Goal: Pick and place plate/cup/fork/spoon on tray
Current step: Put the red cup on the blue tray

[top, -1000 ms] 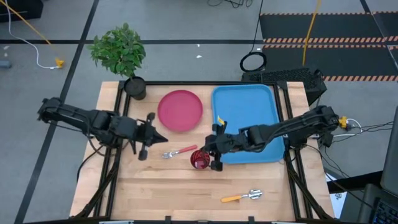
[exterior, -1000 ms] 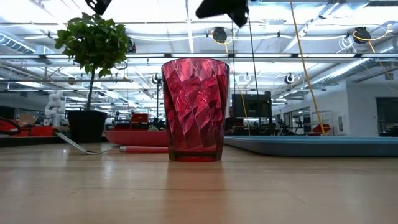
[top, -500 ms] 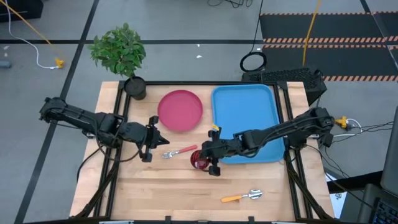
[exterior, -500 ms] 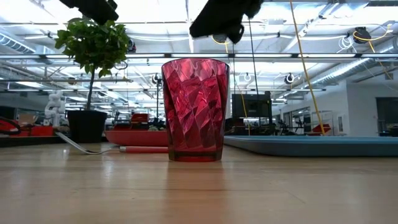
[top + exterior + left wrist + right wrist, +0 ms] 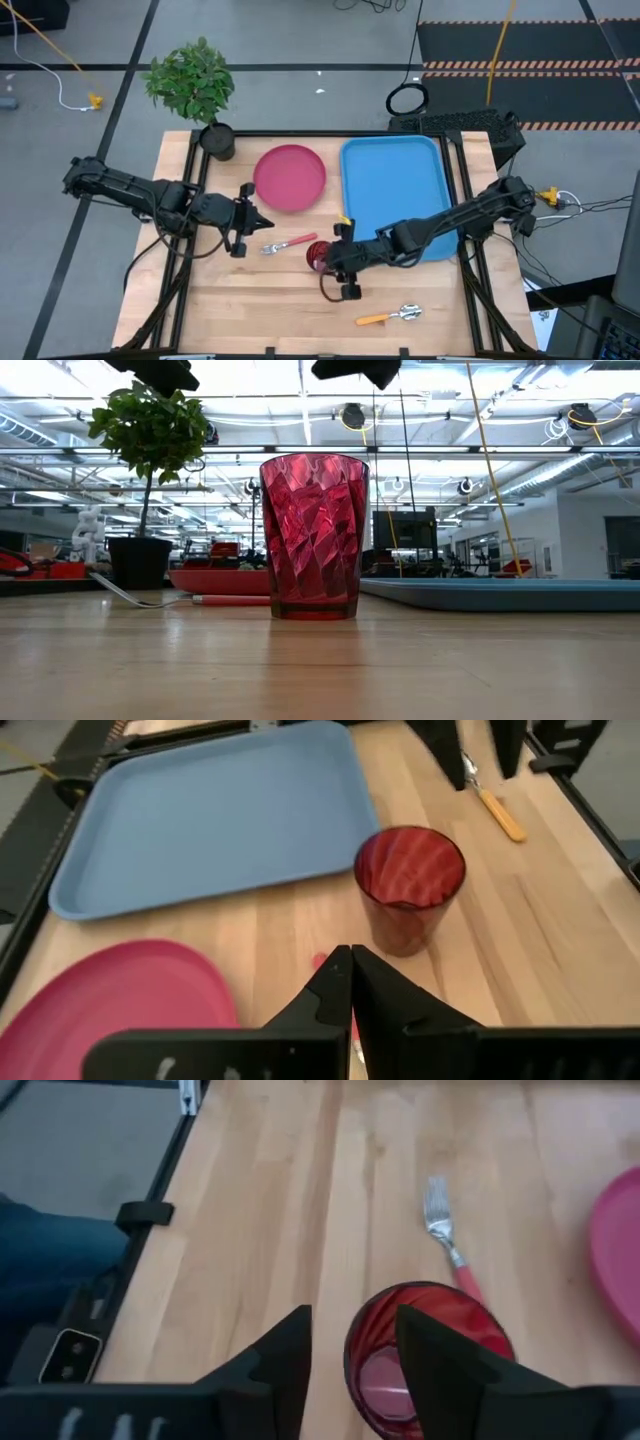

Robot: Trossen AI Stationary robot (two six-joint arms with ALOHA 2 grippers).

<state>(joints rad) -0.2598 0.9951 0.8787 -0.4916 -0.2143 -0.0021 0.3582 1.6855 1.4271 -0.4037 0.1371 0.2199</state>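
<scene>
The dark red cup [image 5: 318, 255] stands upright on the table, just left of the blue tray [image 5: 395, 190]. My right gripper [image 5: 352, 1350] hovers open above the cup [image 5: 425, 1355], one finger over its mouth and the other outside the rim; the low view shows it [image 5: 355, 368] clear of the cup [image 5: 313, 535]. The pink-red plate [image 5: 290, 178] lies flat left of the tray. A red-handled fork [image 5: 290, 243] lies beside the cup, and an orange-handled spoon [image 5: 390, 316] lies near the front edge. My left gripper [image 5: 262, 225] hangs shut above the table, left of the fork.
A potted plant [image 5: 200, 95] stands at the table's far left corner. Bare wood stretches along the near edge on both sides of the spoon. The tray's floor [image 5: 210, 820] holds nothing.
My right gripper has moved toward the table's near edge, staying above the cup. My left gripper has barely moved, staying left of the fork. The cup, plate, fork and spoon have stayed where they were.
</scene>
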